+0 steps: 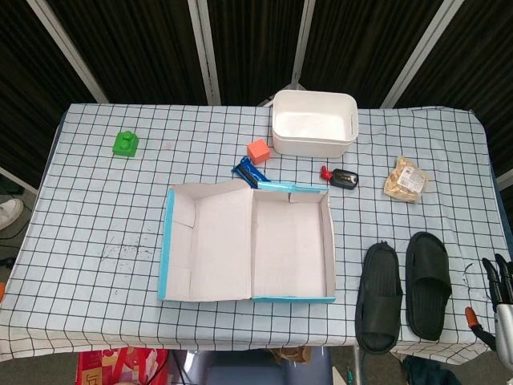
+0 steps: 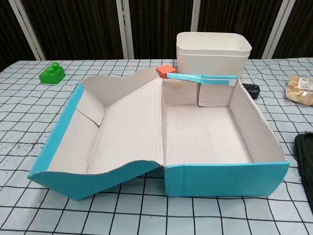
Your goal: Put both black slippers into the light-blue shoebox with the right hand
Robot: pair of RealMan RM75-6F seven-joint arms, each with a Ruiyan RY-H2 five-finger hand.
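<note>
Nothing done yet, by the look of it. Left of centre on the checked worktop [image 1: 96, 208]: light-blue shoebox [image 1: 248, 241], lid folded open to the left, inside bare. To its right, near the front edge: left black slipper [image 1: 379, 298] and right black slipper [image 1: 427, 285], side by side, soles down, well clear of the box. At the far right edge: right hand [image 1: 497, 293], fingers apart, grasping nothing, just beside the slippers. Left hand out of sight. Both slippers left to move.

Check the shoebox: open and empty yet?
Open and empty. The shoebox has its lid folded out flat leftward; bare cardboard floor, both slippers on the table beside it.
</note>
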